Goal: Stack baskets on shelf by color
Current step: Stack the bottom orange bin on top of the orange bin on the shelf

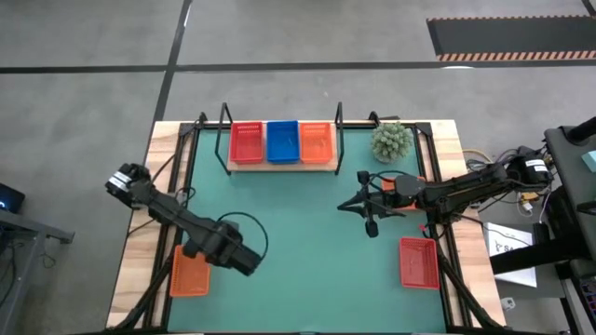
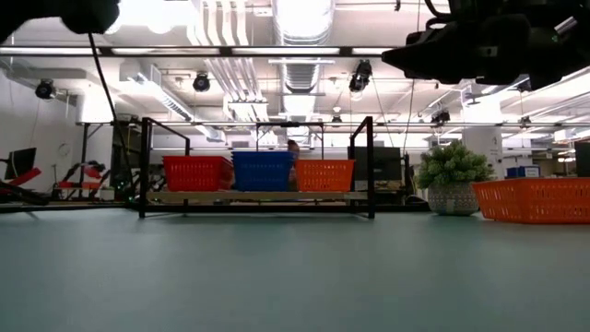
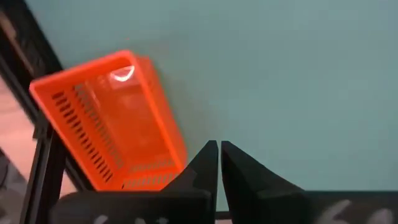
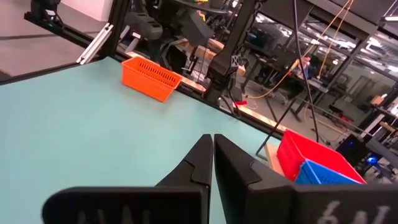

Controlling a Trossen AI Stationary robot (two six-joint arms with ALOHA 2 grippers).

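Left gripper (image 3: 219, 163) closed, empty, beside orange basket (image 3: 109, 118). Right gripper (image 4: 213, 157) closed, empty, above table (image 1: 298, 233).

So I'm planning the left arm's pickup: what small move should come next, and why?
Probably open the left end effector and shift it over the orange basket at the table's left edge. Its fingers are shut and empty, just beside that basket, and an orange basket already sits on the shelf.

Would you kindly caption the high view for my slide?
Red, blue and orange baskets line the shelf; both arms hover over the table, grippers shut.
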